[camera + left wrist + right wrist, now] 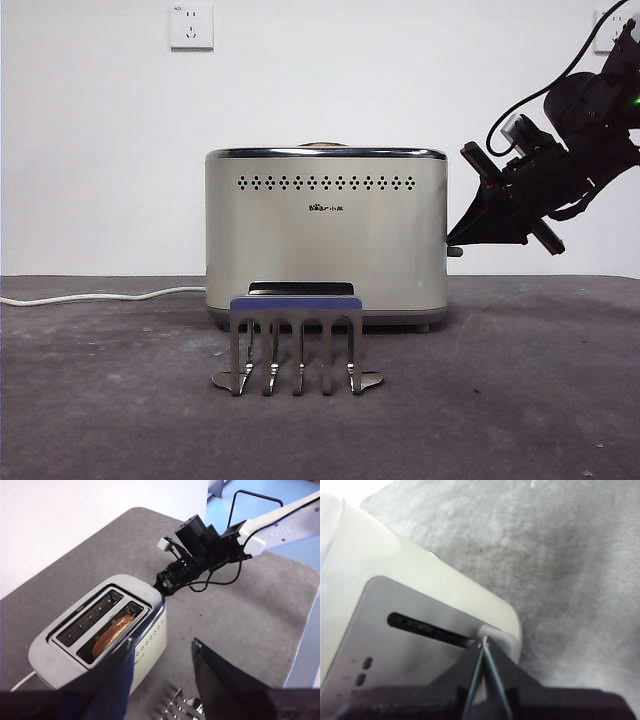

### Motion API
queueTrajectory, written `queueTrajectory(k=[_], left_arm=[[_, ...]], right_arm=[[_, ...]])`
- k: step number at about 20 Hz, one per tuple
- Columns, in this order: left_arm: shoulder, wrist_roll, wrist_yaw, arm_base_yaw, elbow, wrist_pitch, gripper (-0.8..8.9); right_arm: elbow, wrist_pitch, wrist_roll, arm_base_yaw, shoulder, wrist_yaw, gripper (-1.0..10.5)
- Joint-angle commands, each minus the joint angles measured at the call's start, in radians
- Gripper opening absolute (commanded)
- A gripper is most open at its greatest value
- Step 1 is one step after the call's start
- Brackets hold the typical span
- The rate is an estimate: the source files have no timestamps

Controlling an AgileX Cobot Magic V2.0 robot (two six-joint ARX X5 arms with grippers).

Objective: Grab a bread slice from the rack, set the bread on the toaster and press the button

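Observation:
The cream toaster (325, 235) stands mid-table. The slice of bread (113, 632) sits down in one of its two top slots; only the bread's crust top (322, 145) peeks over the chrome rim in the front view. The rack (297, 340) stands empty in front of the toaster. My right gripper (453, 241) is shut, its tips at the lever knob (456, 251) on the toaster's end panel (420, 630); the right wrist view shows the right gripper (483, 642) touching the lever slot's end. My left gripper (162, 647) is open and empty, high above the toaster and the rack's edge (181, 707).
A white power cable (100, 296) runs from the toaster to the left across the grey table mat (520, 400). A wall socket (191, 26) is behind. The mat's edge (305, 630) lies beyond the right arm (280, 525).

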Motion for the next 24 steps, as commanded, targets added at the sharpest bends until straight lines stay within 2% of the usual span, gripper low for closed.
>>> queueTrajectory(k=[1, 4, 8, 10, 13, 16, 20, 24], left_arm=[[0.001, -0.006, 0.001, -0.002, -0.001, -0.011, 1.92], [0.001, -0.006, 0.000, -0.002, -0.001, -0.020, 1.88], [0.001, -0.006, 0.001, -0.002, -0.001, -0.023, 1.89], [0.001, -0.006, 0.001, -0.002, -0.001, -0.034, 1.89], [0.001, -0.006, 0.001, -0.002, -0.001, -0.068, 1.89], [0.001, -0.006, 0.001, -0.002, -0.001, -0.093, 1.88], [0.001, -0.006, 0.002, -0.002, -0.001, -0.118, 1.88], [0.001, -0.006, 0.003, -0.002, -0.001, -0.160, 1.88]], right_arm=[[0.008, -0.009, -0.001, 0.000, -0.061, 0.010, -0.1], [0.011, -0.026, -0.002, 0.000, -0.202, 0.015, -0.1], [0.011, -0.195, -0.021, 0.000, -0.412, 0.016, -0.1], [0.011, -0.346, -0.069, 0.003, -0.518, 0.011, -0.1], [0.011, -0.639, -0.200, 0.017, -0.686, 0.011, -0.1], [0.011, -0.807, -0.278, 0.024, -0.776, 0.011, -0.1], [0.011, -0.980, -0.350, 0.024, -0.871, 0.011, -0.1], [0.011, -1.089, -0.371, 0.024, -0.940, 0.011, -0.1]])
